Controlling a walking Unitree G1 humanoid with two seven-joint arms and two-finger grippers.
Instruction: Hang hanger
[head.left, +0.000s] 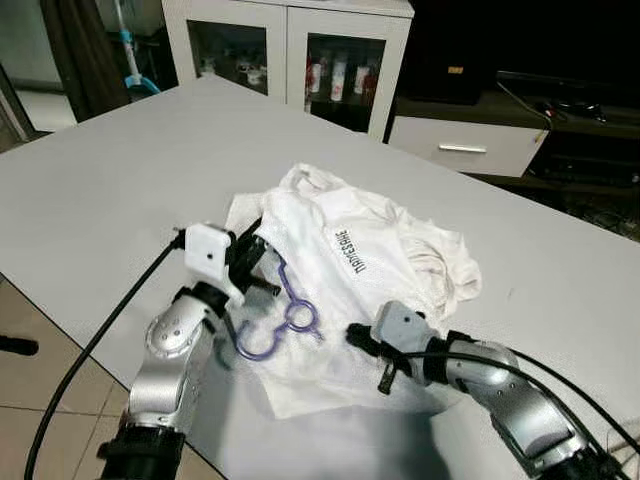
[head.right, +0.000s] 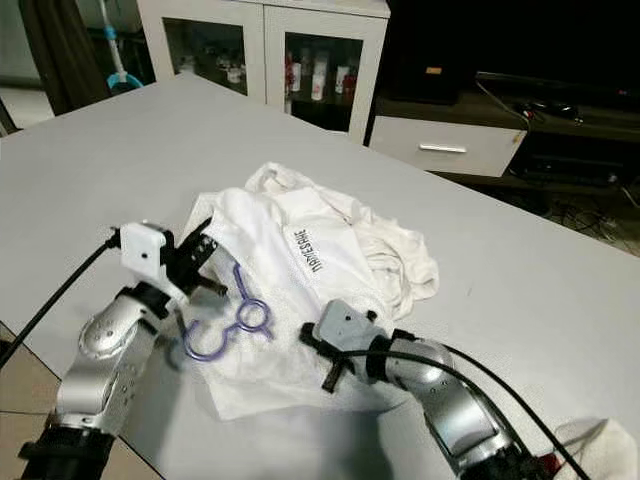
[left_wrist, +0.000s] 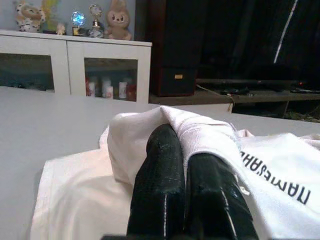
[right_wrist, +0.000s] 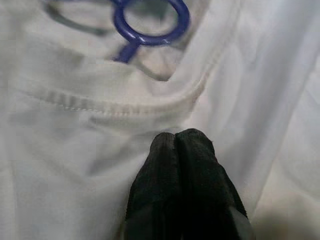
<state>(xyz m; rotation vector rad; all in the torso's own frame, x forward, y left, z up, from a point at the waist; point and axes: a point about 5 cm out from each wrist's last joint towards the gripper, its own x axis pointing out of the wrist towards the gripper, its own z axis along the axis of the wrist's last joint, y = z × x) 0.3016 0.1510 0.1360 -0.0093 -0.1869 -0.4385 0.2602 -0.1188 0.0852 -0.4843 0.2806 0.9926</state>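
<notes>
Right gripper (head.left: 358, 335) low on the white shirt (head.left: 350, 270), fingers pressed together, tips just short of the collar seam. Left gripper (head.left: 262, 262) fingers closed, pinching a shirt fold at its left edge. Purple hanger (head.left: 278, 318) lies on the shirt between both grippers, on the grey table (head.left: 120, 190).

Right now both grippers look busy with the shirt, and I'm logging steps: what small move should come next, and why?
Probably lift the left gripper, which is shut on a fold of the white shirt, to open the cloth over the purple hanger; the right gripper is empty, moving over the shirt near the collar seam.
</notes>
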